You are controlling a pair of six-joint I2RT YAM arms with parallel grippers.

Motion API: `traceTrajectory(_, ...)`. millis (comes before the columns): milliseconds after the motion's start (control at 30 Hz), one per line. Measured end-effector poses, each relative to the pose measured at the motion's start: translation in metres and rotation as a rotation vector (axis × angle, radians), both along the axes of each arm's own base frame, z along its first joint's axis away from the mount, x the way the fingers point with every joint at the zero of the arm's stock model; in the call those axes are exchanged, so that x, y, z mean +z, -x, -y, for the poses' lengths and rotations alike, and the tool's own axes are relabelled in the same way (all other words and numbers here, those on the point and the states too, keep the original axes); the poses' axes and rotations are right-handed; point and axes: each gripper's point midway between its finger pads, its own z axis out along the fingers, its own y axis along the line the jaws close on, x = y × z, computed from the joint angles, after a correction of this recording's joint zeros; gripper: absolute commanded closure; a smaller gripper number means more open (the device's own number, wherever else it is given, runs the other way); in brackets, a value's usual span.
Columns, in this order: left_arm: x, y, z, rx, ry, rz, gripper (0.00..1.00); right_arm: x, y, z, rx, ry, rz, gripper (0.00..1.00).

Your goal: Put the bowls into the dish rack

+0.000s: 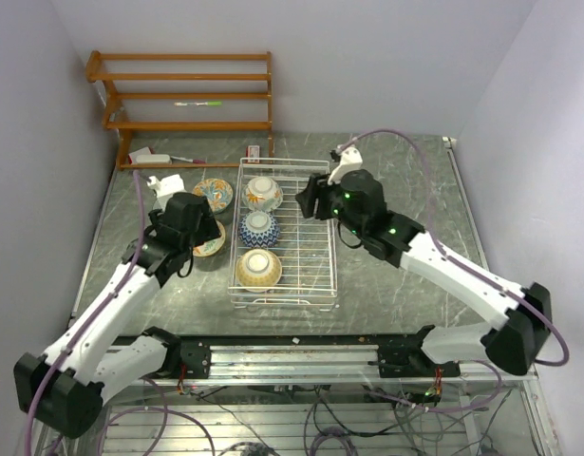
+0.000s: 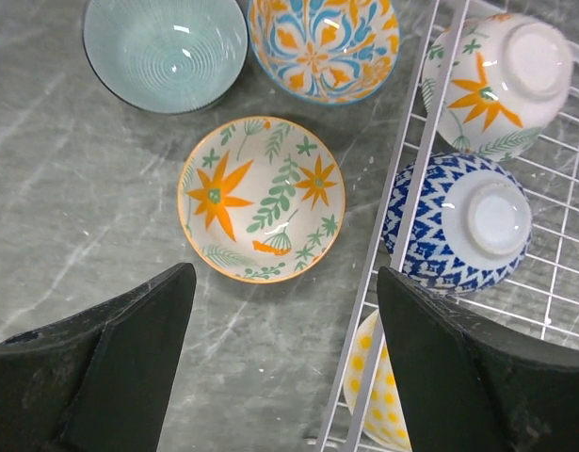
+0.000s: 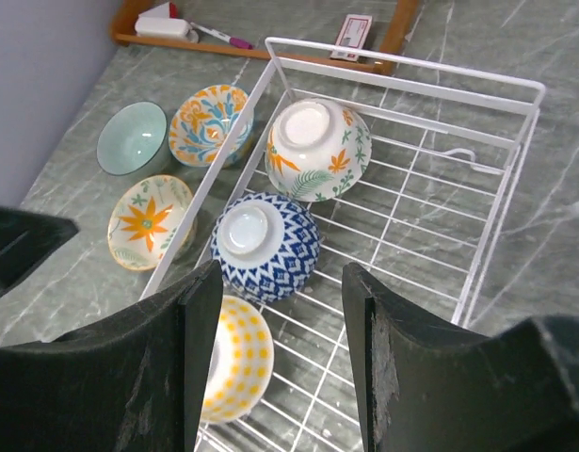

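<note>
The white wire dish rack [image 1: 327,239] holds three bowls upside down: a white floral bowl [image 1: 262,193] at the far end, a blue patterned bowl [image 1: 259,228] in the middle and a yellow dotted bowl [image 1: 258,269] nearest. On the table left of the rack sit an orange-rimmed flower bowl [image 2: 261,199], an orange and blue bowl [image 2: 323,44] and a teal bowl [image 2: 165,50]. My left gripper [image 2: 286,273] hangs open and empty just short of the flower bowl. Above the rack's far right, my right gripper [image 3: 280,273] is open and holds nothing.
A wooden shelf unit [image 1: 187,95] stands against the back wall, with a pen [image 3: 221,38] and a small white box [image 3: 157,25] on its lowest board. Walls close in on the left and right. The rack's right half [image 3: 440,217] is bare wire.
</note>
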Motion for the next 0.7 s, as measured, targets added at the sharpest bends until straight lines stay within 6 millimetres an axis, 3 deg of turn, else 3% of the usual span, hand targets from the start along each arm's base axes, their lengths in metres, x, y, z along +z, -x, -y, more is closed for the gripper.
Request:
traceTrajectory(133,-0.020,-0.012,0.008,0.044,0.041,-0.036,0.18,0.008,0.017,0.023,0.019,-0.007,0.002,0.47)
traceTrajectory(367,-0.044,-0.042,0.024,0.125,0.131,-0.048,0.24,-0.020,0.025,0.056,0.017,0.048,-0.070,0.47)
traceTrajectory(467,-0.062,-0.053,0.029,0.156,0.149,-0.073,0.27,-0.032,0.028,0.064,0.023,0.069,-0.101,0.47)
traceTrajectory(700,-0.088,-0.066,0.034,0.209,0.181,-0.094,0.27,-0.035,0.029,0.065,0.047,0.079,-0.109,0.47)
